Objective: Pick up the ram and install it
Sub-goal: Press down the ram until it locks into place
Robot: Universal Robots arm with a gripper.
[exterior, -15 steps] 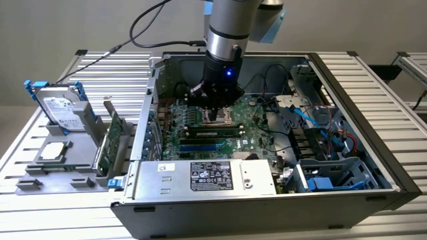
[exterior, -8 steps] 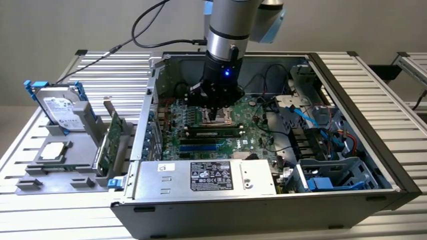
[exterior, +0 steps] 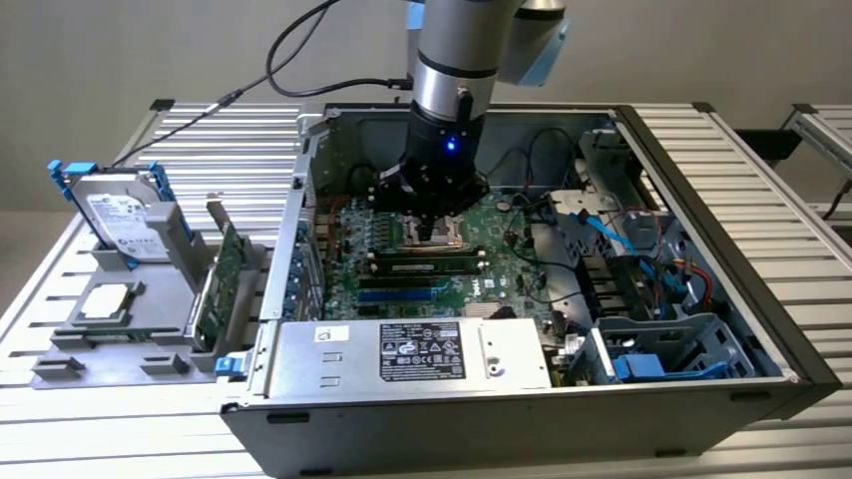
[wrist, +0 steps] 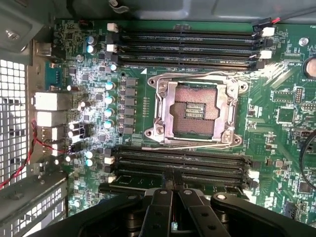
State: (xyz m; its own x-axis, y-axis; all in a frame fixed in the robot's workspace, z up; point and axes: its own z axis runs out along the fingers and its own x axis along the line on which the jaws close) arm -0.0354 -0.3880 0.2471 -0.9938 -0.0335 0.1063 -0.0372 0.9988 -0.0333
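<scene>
Hovering shut pincer (exterior: pixel 429 212) above motherboard (wrist: pixel 276 113), ram (exterior: pixel 426 265) seated nearby.

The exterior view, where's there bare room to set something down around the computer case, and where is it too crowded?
Bare slatted table lies at the exterior view's right of the computer case, and behind the hard drive. The grey holder tray and the case interior under the gripper, around the motherboard and cables, are crowded.

Exterior high, wrist close; shared motherboard (exterior: pixel 440 249).
</scene>
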